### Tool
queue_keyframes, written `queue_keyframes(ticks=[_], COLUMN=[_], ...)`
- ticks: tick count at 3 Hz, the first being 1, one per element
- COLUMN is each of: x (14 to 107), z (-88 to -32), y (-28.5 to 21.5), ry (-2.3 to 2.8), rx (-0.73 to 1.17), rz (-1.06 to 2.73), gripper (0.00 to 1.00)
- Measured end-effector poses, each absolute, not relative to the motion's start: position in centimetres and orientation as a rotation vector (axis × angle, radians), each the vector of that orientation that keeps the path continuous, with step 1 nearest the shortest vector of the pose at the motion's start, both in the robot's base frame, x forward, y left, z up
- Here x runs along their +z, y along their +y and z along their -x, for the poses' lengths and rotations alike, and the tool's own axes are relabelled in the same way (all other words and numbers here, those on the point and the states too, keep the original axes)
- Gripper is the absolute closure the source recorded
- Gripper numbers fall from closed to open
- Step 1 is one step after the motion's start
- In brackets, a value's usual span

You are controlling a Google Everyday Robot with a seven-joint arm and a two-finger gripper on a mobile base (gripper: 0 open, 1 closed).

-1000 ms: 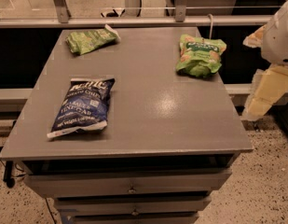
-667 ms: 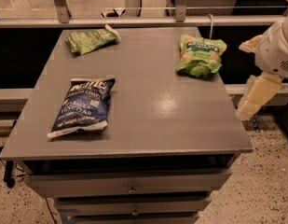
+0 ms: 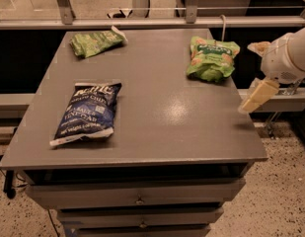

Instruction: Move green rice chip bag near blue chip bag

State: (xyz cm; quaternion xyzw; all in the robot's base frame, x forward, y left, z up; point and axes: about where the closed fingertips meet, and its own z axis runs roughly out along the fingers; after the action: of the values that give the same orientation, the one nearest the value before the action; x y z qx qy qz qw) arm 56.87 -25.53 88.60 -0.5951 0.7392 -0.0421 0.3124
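Note:
The green rice chip bag lies puffy at the table's far right, light green with a dark green logo patch and pictures of round chips. The blue chip bag lies flat at the front left, dark navy with white lettering and a white bottom edge. My gripper hangs at the table's right edge, below and to the right of the green rice chip bag and apart from it. It holds nothing that I can see. My white arm comes in from the right.
A smaller, flatter green bag with a white corner lies at the far left of the grey table. A rail runs behind the table. Drawers are below the front edge.
My arm and gripper have moved left, from off the table's right side to its right edge. The bags have not moved.

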Motion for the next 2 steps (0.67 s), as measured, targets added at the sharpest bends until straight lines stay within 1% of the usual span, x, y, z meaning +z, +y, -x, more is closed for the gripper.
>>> queue_keyframes(ticks=[1,2], x=[87.5,87.0], z=[-60.1,-63.5], y=[-26.9,-27.2], ry=[1.915,1.914], rx=[-0.107,-0.036], rz=[1.494,1.396], gripper=[0.00,0.00])
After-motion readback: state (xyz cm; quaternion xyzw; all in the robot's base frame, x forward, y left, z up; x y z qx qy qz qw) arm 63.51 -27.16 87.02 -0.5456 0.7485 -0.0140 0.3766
